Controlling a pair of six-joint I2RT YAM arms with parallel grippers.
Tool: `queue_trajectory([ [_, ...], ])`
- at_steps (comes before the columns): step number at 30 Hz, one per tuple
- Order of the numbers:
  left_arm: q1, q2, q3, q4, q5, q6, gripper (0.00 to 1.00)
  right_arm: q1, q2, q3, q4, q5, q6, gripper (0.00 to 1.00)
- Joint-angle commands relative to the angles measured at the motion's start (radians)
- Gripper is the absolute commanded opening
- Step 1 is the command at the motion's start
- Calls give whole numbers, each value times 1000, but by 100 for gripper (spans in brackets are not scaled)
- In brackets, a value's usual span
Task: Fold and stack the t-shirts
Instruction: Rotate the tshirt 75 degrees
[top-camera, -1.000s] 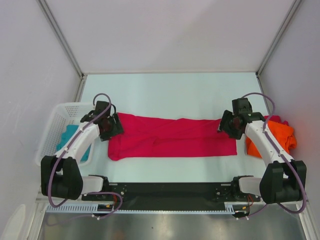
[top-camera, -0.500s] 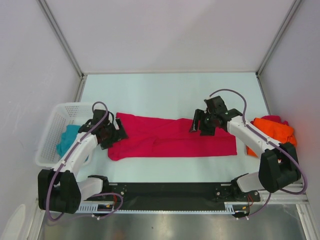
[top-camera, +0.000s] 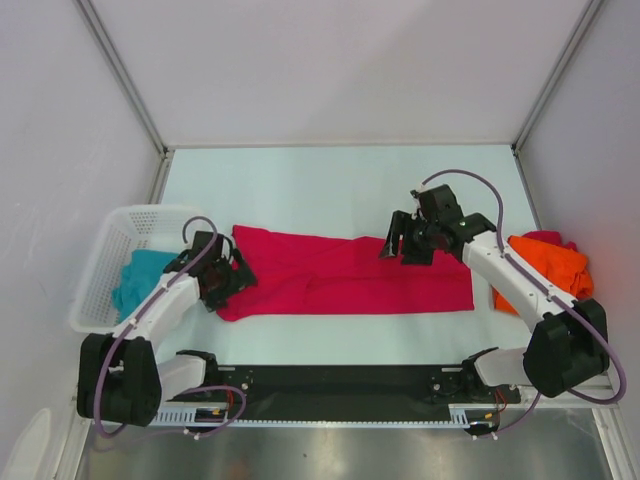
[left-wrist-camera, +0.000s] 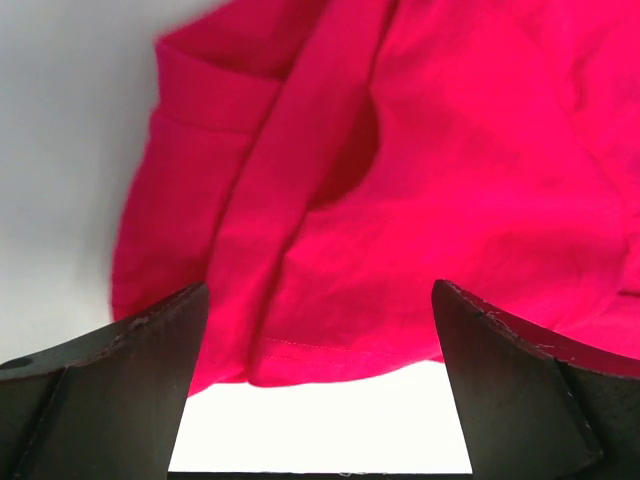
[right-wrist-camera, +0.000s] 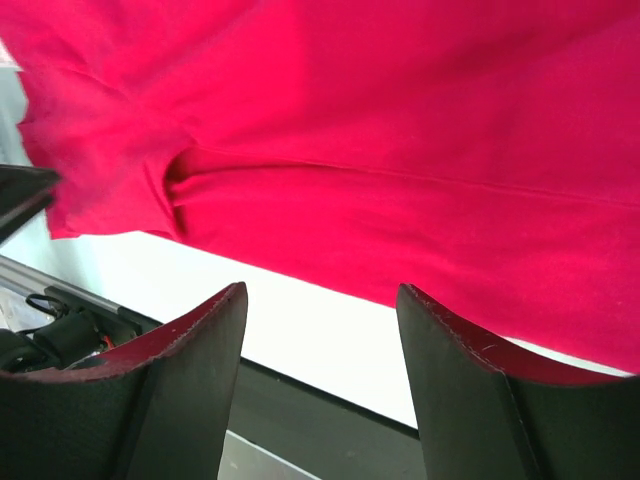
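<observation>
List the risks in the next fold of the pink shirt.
1. The crimson-pink t-shirt lies in overlapping folds at its left end, under the open left tool. A pinch there may catch only some layers and skew the fold.
2. The open right tool hangs over mid-shirt, not an end. Gripping there might bunch the cloth.
3. The orange t-shirt lies by the right arm, which may snag it.

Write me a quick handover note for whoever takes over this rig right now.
Left gripper: open, empty, over the pink shirt at its left end.
Right gripper: open, empty, above that shirt, right of its middle.
Pink shirt lies on the table, folded into a long strip.
Orange shirt is crumpled at the right edge; teal shirt sits in the basket.
Left to do: finish folding pink, fold the others, stack.
</observation>
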Motion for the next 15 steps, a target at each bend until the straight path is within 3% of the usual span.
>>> queue_trajectory([
  [1,-36,51,-61,86,14,-105,99,1,-23,103,-55,-12,-58,67],
  [10,-96,170,-62,116,-111,-136,98,-22,62,170,-27,-59,-83,67],
  [12,-103,210,-61,145,-100,-136,95,-31,98,176,-21,-72,-86,67],
  [15,-112,264,-43,195,-62,-130,79,-46,144,189,-9,-87,-90,67],
])
